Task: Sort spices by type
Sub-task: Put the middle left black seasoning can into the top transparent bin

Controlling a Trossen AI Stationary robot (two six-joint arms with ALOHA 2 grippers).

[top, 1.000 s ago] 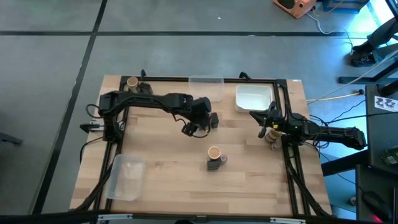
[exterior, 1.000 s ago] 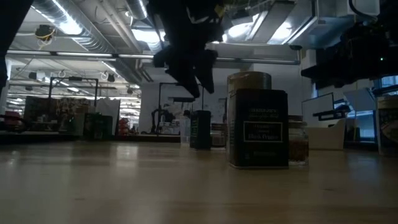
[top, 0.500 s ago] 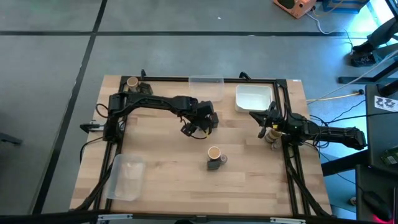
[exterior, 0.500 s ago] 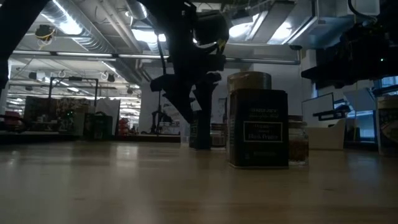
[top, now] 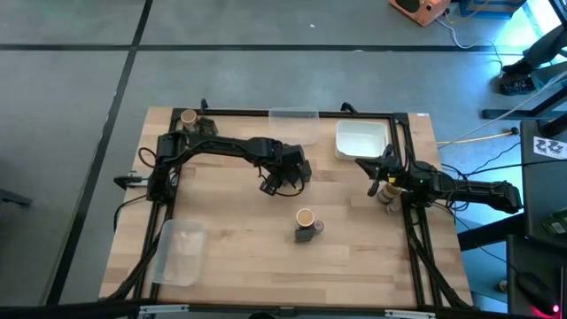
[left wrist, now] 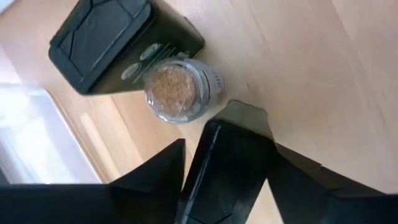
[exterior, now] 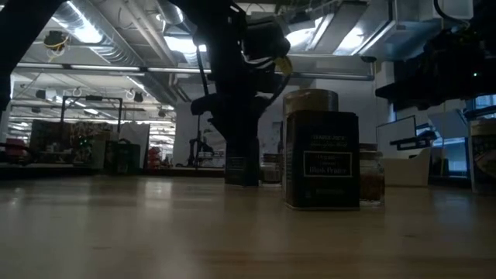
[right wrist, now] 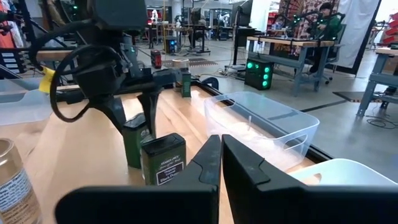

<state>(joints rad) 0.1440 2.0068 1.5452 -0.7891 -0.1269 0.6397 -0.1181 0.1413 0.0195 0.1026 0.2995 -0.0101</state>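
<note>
My left hand has come down at frame centre and now straddles a dark boxy jar, fingers either side, not visibly clamped, where a second ago it hung above. So the pick looks imminent. My right hand waits closed at the right. Three other jars cluster on the worktop below centre.
</note>
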